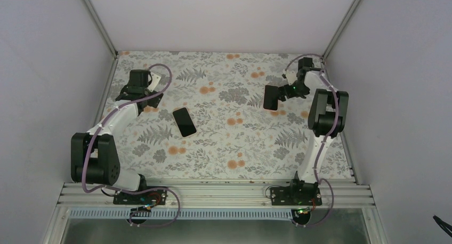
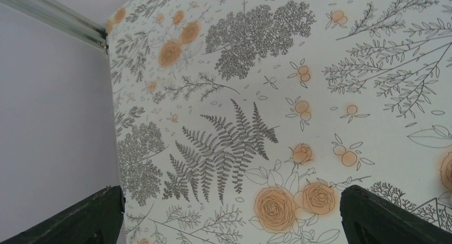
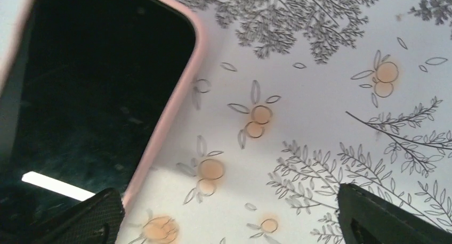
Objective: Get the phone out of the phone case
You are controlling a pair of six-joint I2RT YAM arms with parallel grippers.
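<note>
Two claws are in view, and both stand spread. From the middle of the top view, the left claw (image 2: 230, 201) hangs at about ten o'clock over the flowered table (image 2: 373, 68). Only the print shows between its fingers, so it grips nothing. It seems parked to the side so as not to crowd the work.

The right claw (image 3: 229, 201) sits at about two o'clock with its fingers (image 3: 80, 217) wide apart, and the gap between them is also bare table. A pink-rimmed case (image 3: 96, 95) fills the ten o'clock corner of the right wrist view. Its rim runs down behind the finger at seven o'clock. Whether rim and finger touch cannot be told, but nothing is pinched. The case appears to rest on the table by its own weight.

The phone (image 1: 184, 121) lies flat as a dark slab at about nine o'clock from the table's middle. It is well apart from the right claw and clear of the left one. Lying flat in the open, it is easy to see and to reach from either side.

Judging from this, a second phone is still in the case and the task is not done yet. The dark inside of the case carries a bright streak, as the glass of a phone does.
</note>
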